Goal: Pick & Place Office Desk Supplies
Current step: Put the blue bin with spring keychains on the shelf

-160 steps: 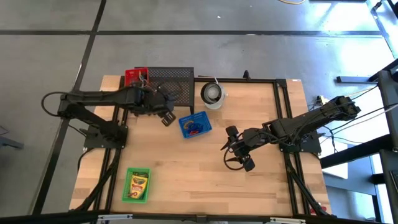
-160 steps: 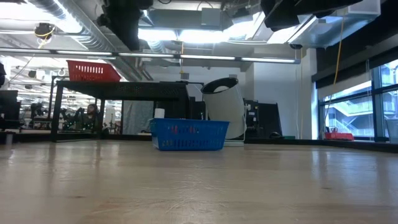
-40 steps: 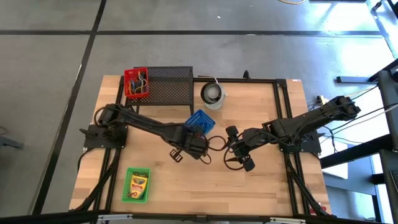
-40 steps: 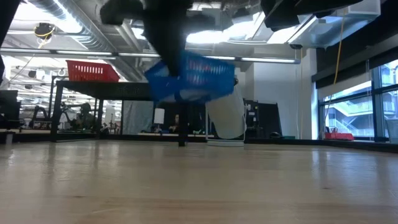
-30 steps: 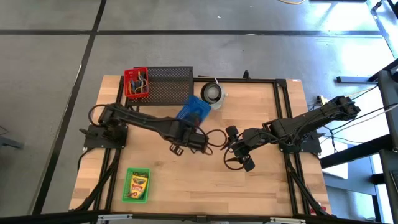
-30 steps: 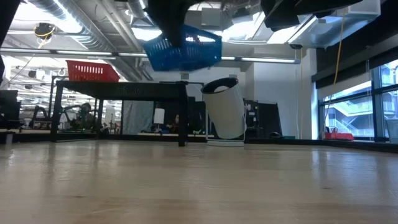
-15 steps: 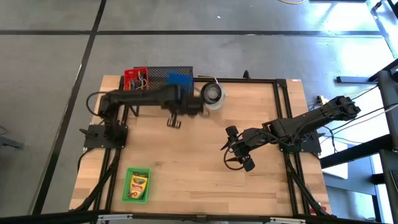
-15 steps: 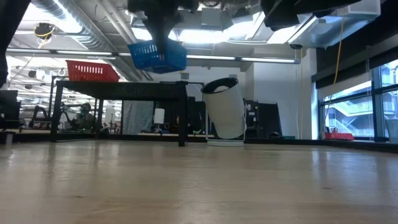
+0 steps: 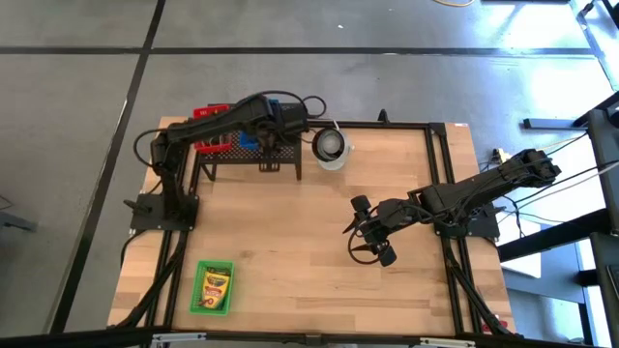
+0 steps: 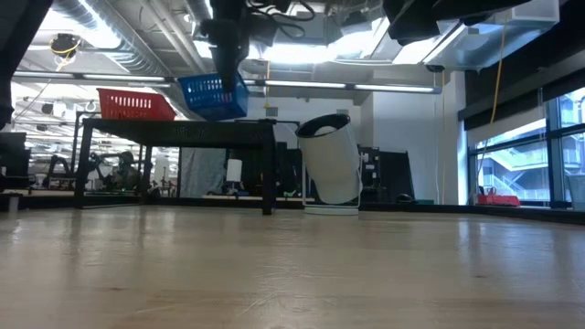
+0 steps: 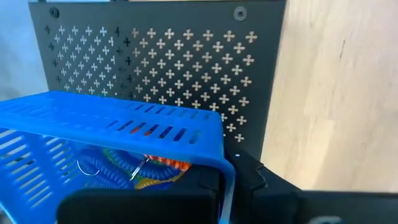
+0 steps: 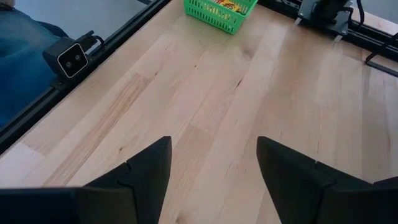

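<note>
The left pincer (image 9: 259,145) is clamped on the rim of a blue basket (image 10: 213,96), its fingers pressed together over the thin plastic wall; the basket hangs in the air just under the pincer, tilted, over the top of the black mesh stand (image 9: 280,142) at the far edge of the counter (image 9: 309,251); in the left wrist view the basket (image 11: 112,143) fills the space right in front of the pincer, and coiled loops (image 11: 134,169) in blue, orange and green lie inside it, with the stand's perforated top (image 11: 186,56) beyond and below; a red basket (image 9: 209,133) sits on the stand just beside the left pincer, on its outer side, and a white cup (image 9: 330,146) stands on the counter near the pincer's other side; in the low view the blue basket is clear above the stand's top, close to the red basket (image 10: 135,104).

The right pincer (image 9: 366,235) waits well apart from all this, over bare wood on the right half of the counter, its fingers (image 12: 144,163) spread apart and holding nothing; a green basket (image 9: 214,287) with a yellow-and-green crayon box (image 9: 215,283) lies far from both pincers, by the near left corner of the counter; the right wrist view shows that basket (image 12: 219,11) ahead of the open fingers, well away.
</note>
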Controlling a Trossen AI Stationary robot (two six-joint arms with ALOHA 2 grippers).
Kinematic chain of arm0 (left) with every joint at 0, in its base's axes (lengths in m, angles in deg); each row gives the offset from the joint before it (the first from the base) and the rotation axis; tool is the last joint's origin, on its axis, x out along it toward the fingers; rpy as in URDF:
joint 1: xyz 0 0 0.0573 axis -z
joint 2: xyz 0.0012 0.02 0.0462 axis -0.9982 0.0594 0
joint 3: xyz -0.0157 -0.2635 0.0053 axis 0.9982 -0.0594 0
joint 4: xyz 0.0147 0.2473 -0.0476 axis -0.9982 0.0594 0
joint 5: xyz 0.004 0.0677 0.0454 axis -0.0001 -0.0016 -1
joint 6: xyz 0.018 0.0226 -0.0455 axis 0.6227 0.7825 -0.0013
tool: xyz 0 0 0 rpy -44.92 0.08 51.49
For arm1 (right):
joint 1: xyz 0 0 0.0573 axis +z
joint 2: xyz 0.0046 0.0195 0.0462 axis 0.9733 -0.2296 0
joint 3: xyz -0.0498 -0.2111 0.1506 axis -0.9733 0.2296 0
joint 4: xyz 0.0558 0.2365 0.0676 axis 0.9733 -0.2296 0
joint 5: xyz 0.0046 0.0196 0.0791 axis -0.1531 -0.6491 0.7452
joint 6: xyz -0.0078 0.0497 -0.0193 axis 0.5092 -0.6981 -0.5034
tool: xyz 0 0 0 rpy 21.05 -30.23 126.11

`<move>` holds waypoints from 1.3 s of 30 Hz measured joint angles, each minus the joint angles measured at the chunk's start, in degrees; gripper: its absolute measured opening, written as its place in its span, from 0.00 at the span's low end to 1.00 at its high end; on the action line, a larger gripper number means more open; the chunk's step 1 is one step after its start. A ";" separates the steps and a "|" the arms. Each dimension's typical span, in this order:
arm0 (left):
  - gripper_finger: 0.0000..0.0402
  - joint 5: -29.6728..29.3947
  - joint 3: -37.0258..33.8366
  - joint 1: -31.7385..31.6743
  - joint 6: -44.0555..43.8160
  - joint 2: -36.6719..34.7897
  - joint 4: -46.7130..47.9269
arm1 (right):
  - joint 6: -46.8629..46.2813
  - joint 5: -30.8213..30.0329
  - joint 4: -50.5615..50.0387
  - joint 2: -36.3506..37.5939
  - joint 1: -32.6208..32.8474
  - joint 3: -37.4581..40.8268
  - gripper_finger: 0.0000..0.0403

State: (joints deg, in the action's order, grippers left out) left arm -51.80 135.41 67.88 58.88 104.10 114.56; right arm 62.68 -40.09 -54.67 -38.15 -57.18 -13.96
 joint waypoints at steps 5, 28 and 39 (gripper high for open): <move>0.01 2.78 -0.02 -0.99 -0.83 0.00 0.00 | 0.02 0.01 -0.02 0.00 0.01 0.00 0.59; 0.01 3.41 -0.09 -0.95 -2.76 0.02 0.00 | 0.00 0.00 -0.04 0.01 -0.01 0.00 0.59; 0.01 4.66 -0.09 -0.95 -2.25 0.07 0.00 | 0.02 -0.01 -0.04 0.00 0.01 0.00 0.59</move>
State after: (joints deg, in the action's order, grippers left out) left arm -47.14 135.32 66.94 56.63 104.17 114.56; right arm 62.70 -40.10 -54.71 -38.16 -57.18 -13.96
